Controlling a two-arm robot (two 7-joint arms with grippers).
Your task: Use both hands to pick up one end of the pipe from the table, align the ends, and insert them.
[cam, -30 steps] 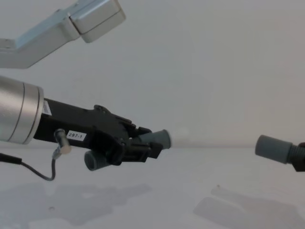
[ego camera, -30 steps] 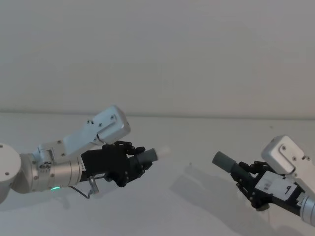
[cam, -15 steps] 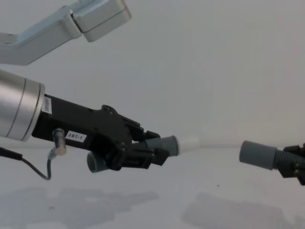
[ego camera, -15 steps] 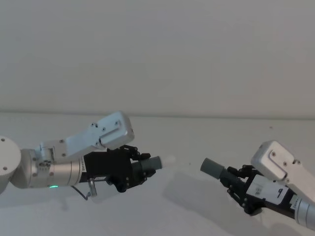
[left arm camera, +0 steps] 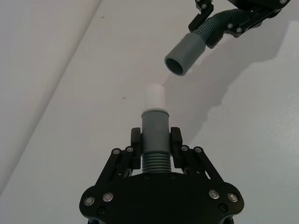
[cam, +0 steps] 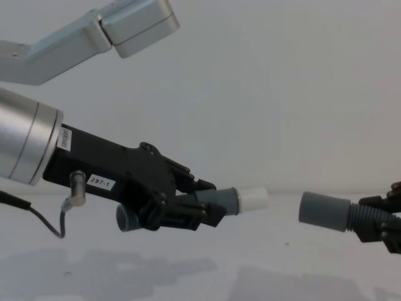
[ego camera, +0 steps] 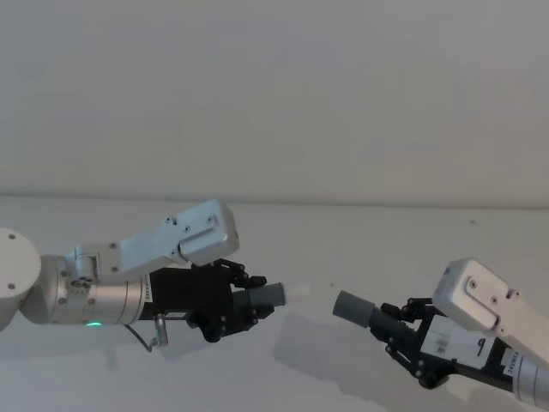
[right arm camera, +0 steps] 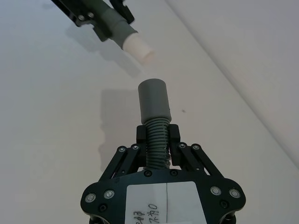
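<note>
Here, above the white table (ego camera: pixel 283 232), the left gripper (ego camera: pixel 243 302) is clamped on the grey cuff of the pipe (left arm camera: pixel 155 160), whose narrower white tip (cam: pixel 252 199) points toward 3 o'clock in the chest view. The right gripper (ego camera: pixel 405 336) grips the ribbed hose just behind the plain cuff (ego camera: pixel 354 308), its fingers (right arm camera: pixel 173 138) closed on either side of the hose, and that cuff's open mouth (left arm camera: pixel 176 66) faces back toward 9 o'clock. In the head view the two ends sit near each other but apart, the white tip at about 9 o'clock of the plain cuff and a little higher, with bare table between them. In the left wrist view the plain cuff hangs at about 1 o'clock of the white tip, angled rather than in line. Both ends are held clear of the table, with shadows below them.
</note>
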